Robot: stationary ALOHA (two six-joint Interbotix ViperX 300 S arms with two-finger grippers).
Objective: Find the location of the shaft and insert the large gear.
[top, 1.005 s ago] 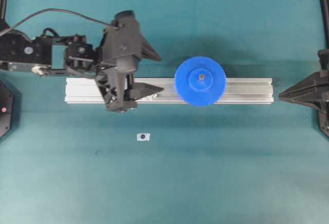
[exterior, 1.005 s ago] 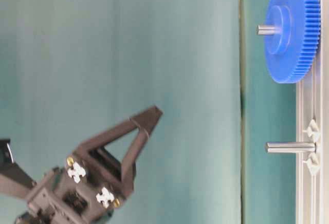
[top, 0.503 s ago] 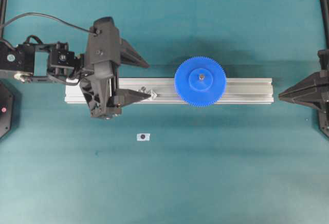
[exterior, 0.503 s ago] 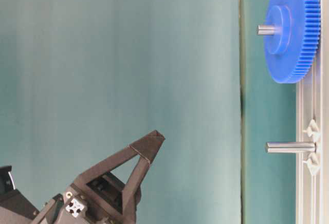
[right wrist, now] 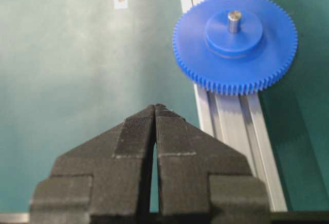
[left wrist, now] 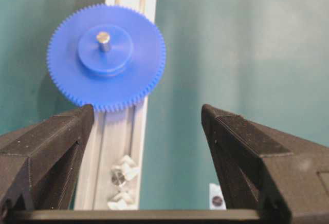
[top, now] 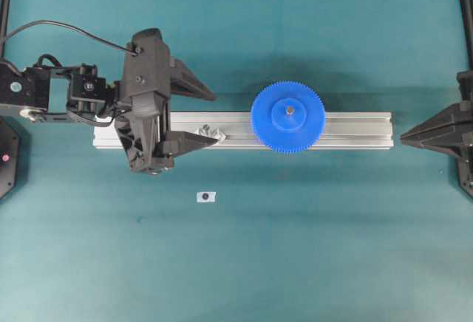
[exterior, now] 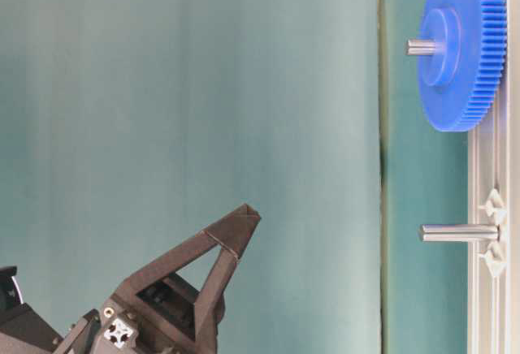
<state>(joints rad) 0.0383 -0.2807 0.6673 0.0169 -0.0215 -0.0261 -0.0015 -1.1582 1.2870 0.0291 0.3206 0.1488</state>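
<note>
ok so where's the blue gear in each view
overhead: large gear right of centre, on the rail.
table-level: top right corner, seen edge-on.
left wrist: upper left.
right wrist: upper right.
shared landmark: the aluminium rail beneath it.

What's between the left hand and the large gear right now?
In the overhead view, only aluminium rail with a bare pin and its clear brackets lies between the open left hand and the large gear.

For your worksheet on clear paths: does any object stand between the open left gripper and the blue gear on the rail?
Only a second, bare shaft on the rail stands between left gripper and large gear.
</note>
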